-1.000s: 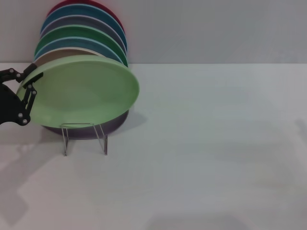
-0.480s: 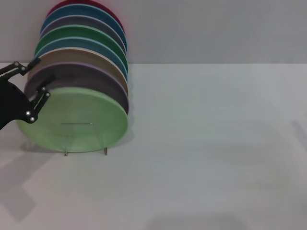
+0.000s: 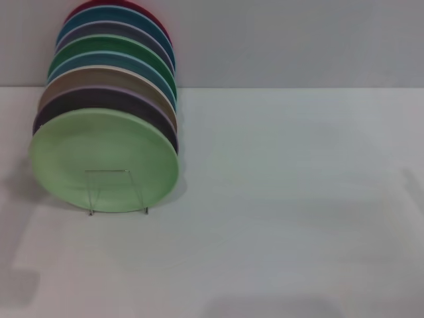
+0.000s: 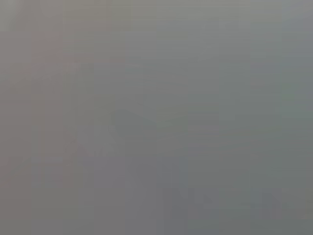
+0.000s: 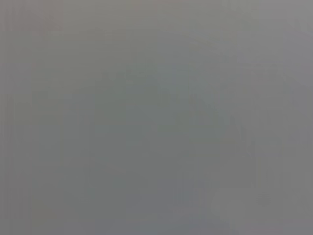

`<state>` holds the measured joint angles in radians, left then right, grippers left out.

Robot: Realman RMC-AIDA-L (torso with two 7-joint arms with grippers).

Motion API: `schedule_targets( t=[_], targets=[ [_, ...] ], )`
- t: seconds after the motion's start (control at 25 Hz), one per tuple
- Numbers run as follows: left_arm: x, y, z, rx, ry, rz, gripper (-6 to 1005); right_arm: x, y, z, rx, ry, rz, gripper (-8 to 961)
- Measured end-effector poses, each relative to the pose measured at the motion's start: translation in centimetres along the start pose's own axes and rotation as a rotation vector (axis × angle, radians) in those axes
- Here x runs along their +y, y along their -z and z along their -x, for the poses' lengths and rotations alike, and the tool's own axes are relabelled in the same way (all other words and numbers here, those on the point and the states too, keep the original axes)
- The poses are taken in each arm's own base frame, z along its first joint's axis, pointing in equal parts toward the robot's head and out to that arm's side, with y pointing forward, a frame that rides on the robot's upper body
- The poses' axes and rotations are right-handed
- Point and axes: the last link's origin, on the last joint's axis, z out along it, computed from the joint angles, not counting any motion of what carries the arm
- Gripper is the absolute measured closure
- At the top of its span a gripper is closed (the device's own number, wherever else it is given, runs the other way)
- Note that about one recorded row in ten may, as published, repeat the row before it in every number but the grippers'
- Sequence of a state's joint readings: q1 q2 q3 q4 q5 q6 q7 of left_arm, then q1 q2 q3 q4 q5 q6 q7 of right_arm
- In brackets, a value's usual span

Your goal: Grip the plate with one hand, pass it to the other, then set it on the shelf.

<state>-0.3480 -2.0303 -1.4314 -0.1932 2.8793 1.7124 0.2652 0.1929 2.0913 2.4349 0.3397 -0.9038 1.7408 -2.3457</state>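
One plate [image 3: 104,159] upright in shelf [image 3: 118,192], frontmost

Lab-type test bench: bare white table [image 3: 285,199] w/ plain grey wall [image 3: 298,40].

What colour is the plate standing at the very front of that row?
Pale mint green. The front plate shows best in the head view, standing upright at the wire shelf.

Nothing to pick out from the right wrist here, just a flat, even grey haze from edge to edge. No object, no edge, no gripper shape can be told apart in it; whatever lies ahead cannot be made out.
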Motion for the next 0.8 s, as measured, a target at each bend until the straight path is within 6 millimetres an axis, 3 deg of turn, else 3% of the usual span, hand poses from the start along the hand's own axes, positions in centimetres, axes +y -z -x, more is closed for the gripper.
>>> schedule_targets(
  t=[0.28,0.4,0.6,0.8],
  targets=[
    [-2.9,3.0,2.6,-0.199,0.224,-0.244,408,0.2,-0.2,-2.5,0.039,0.298,-0.120,274],
    [-3.7,4.7,3.9,-0.306,0.269,-0.326,374,0.1,-0.4,-2.9,0.047,0.343,-0.164,273],
    [-3.3,5.7,4.7,-0.377,0.293,-0.325,189,-1.2,-0.2,-3.2,0.067,0.331,-0.274,271],
    [-2.8,6.1,4.8,-0.400,0.312,-0.306,189,-1.8,-0.6,-3.6,0.080,0.299,-0.316,271]
  ],
)
